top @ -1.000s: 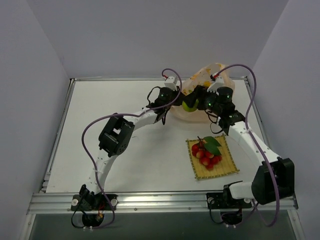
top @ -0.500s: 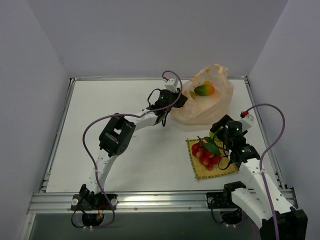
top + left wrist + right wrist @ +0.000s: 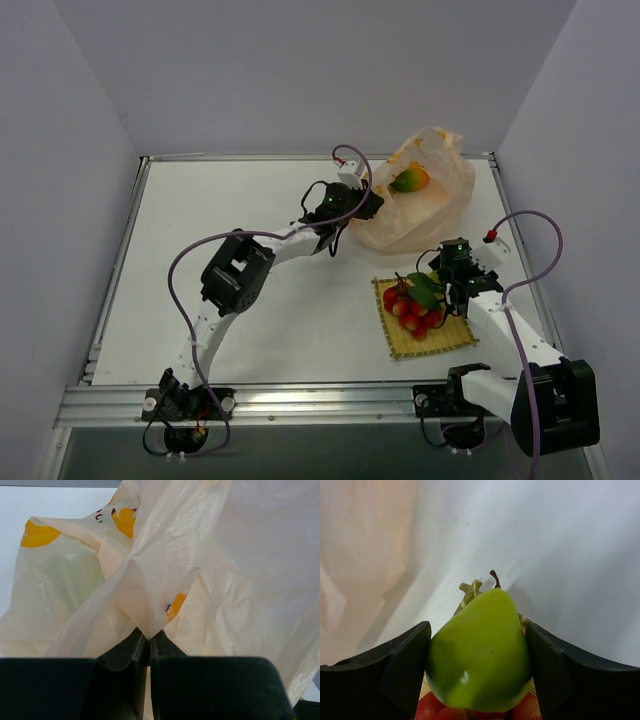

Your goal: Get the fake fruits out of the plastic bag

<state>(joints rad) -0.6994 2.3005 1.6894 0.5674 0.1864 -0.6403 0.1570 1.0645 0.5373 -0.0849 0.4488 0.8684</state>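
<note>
The translucent peach plastic bag [image 3: 425,210] lies at the back right of the table, and a green-orange mango [image 3: 409,180] shows through it. My left gripper [image 3: 362,206] is shut on a fold of the bag's left edge [image 3: 148,625]. My right gripper [image 3: 447,274] hangs over the far edge of the yellow woven mat [image 3: 450,335]. It is shut on a green pear-shaped fruit [image 3: 479,650], with both fingers [image 3: 402,670] against the fruit's sides. The red berry bunch [image 3: 412,311] with green leaves lies on the mat, just under the held fruit [image 3: 437,711].
The mat's woven corner [image 3: 470,587] shows beyond the held fruit, with the bag's side to the left of it in the right wrist view. White walls close in the table at the back and on both sides. The bag [image 3: 235,575] fills the left wrist view.
My right arm has pulled back from the bag's mouth with the green fruit and now holds it over the mat. The left gripper stays shut on the bag, which has shifted slightly to the right.
</note>
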